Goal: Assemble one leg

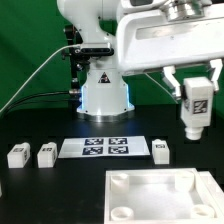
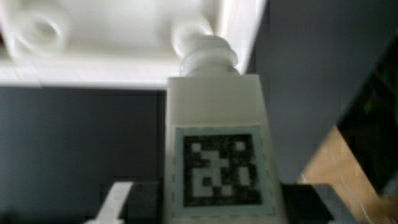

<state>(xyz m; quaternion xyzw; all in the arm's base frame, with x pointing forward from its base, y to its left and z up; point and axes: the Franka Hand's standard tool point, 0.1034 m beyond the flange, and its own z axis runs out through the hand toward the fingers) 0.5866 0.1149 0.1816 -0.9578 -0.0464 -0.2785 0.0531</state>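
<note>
My gripper (image 1: 194,85) is shut on a leg (image 1: 196,108), a white block-like peg with a black-and-white tag, and holds it upright in the air at the exterior view's right, above the far right part of the large white square panel (image 1: 150,195). In the wrist view the held leg (image 2: 217,140) fills the middle between my two fingers, its round tip close to a corner socket (image 2: 43,38) region of the panel (image 2: 125,50). Three more legs lie on the table: two at the left (image 1: 17,155) (image 1: 46,154) and one right of the marker board (image 1: 161,150).
The marker board (image 1: 105,147) lies flat on the black table in front of the robot base (image 1: 104,92). Green backdrop stands behind. A cable runs down at the exterior view's left.
</note>
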